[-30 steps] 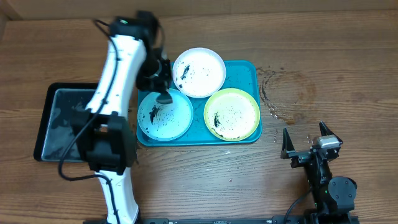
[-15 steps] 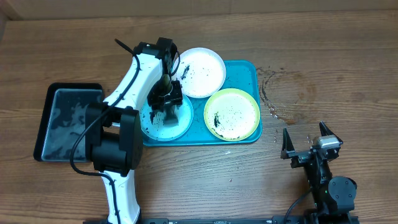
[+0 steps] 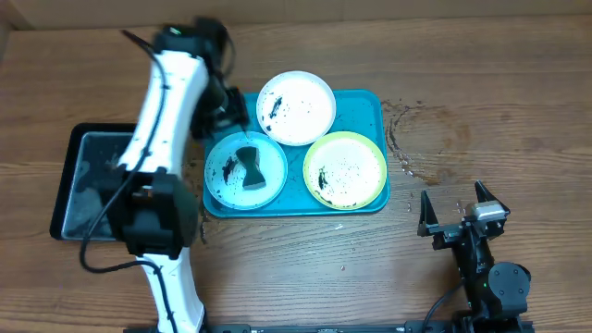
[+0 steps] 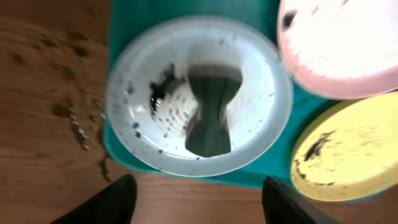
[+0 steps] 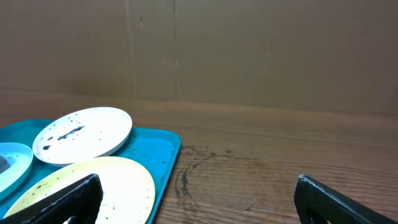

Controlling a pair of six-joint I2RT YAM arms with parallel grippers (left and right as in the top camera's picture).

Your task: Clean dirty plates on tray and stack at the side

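Observation:
The turquoise tray (image 3: 371,104) holds three speckled plates: a white one (image 3: 296,107) at the back, a teal-rimmed one (image 3: 244,170) at front left and a yellow-green one (image 3: 345,169) at front right. A dark sponge (image 3: 248,168), pinched in the middle, lies loose on the teal-rimmed plate (image 4: 140,118). My left gripper (image 3: 228,108) hangs open above the tray's back left corner, its fingers (image 4: 106,202) empty and clear of the sponge (image 4: 210,115). My right gripper (image 3: 453,215) rests open and empty near the front right, facing the back wall.
A black tray (image 3: 92,180) with a wet sheen lies left of the turquoise one. A ring-shaped water stain (image 3: 421,139) marks the wood to its right. Dark splashes (image 4: 74,115) dot the table beside the tray's left edge. A cardboard wall (image 5: 249,50) closes the back.
My left gripper was shut on the sponge over the teal-rimmed plate. It has opened, left the sponge on the plate, and risen back to the left. The right arm has not moved.

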